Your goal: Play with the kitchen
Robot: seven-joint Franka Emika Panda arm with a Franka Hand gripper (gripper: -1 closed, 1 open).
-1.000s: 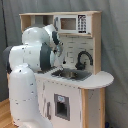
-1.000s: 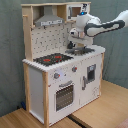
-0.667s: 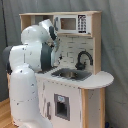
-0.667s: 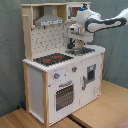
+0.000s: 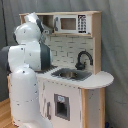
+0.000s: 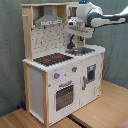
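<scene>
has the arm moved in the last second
Yes. In the second exterior view the arm has risen from beside the faucet to level with the kitchen's grey hood.

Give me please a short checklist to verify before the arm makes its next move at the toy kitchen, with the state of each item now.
1. White robot arm reaches over the white and light-wood toy play kitchen, near its upper shelf: ok.
2. Claw open or shut: cannot tell.
3. Claw holds something: cannot tell.
4. Curved black faucet stands upright behind the metal sink: ok.
5. Black stove top with red rings has nothing on it: ok.
6. Oven door with its window is closed: ok.
</scene>
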